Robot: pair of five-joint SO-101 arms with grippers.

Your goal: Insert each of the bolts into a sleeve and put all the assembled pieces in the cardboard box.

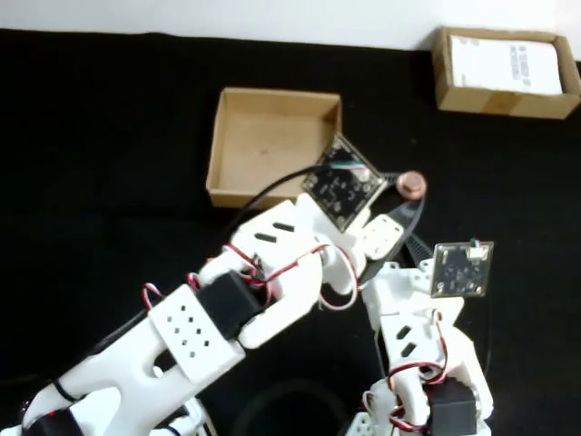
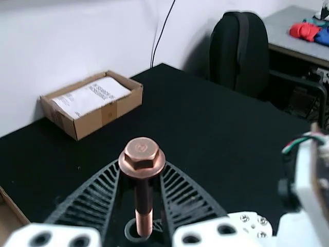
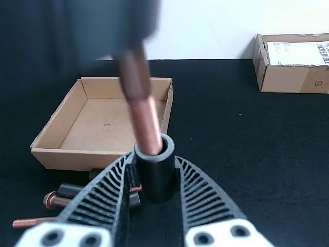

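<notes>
Copper bolt (image 2: 141, 154) is clamped head-up in the left tool (image 2: 140, 172), its tip in the black sleeve (image 3: 154, 177) that the right tool (image 3: 153, 160) grips upright for mating; the cardboard box (image 3: 56, 154) sits open just beyond, toward the far edge of the tabletop (image 1: 109, 136).

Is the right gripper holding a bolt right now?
No, the right gripper is shut on the black sleeve, and the bolt stands with its tip in the sleeve's top opening.

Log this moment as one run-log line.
left gripper: shut on bolt | right gripper: shut on sleeve | bolt tip in sleeve mouth | box: nothing seen inside | spare bolts beside box
</notes>
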